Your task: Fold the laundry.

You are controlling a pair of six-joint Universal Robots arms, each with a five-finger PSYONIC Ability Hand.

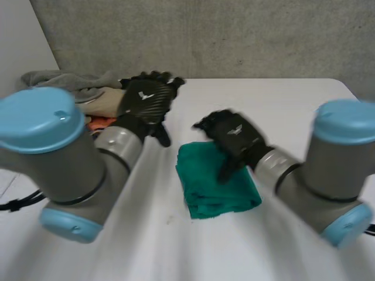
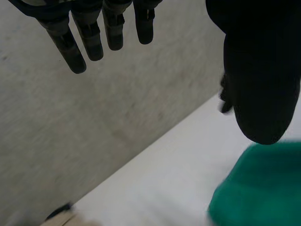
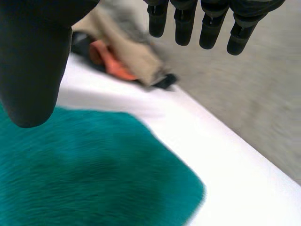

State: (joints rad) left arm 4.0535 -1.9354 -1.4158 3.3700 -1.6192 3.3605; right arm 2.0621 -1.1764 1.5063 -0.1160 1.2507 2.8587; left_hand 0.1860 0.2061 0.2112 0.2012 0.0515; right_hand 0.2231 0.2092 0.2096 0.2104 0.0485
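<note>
A green cloth point(image 1: 214, 184) lies folded into a rough rectangle in the middle of the white table point(image 1: 281, 105). My right hand point(image 1: 237, 137) hovers over its far edge, fingers straight and spread, with nothing in them. In the right wrist view the green cloth point(image 3: 94, 165) spreads under the palm, below the thumb point(image 3: 28, 61) and the fingers point(image 3: 211, 23). My left hand point(image 1: 146, 99) is raised at the back left, open and empty, beside the laundry pile point(image 1: 88, 96). In the left wrist view its fingers point(image 2: 89, 37) hang straight, and a corner of the green cloth point(image 2: 258, 188) lies below the thumb.
A pile of grey, beige and orange laundry sits at the table's back left corner; in the right wrist view the pile point(image 3: 122, 52) lies beyond the green cloth. A grey wall point(image 1: 205, 35) stands behind the table. Bare table point(image 1: 176, 246) stretches in front of the cloth.
</note>
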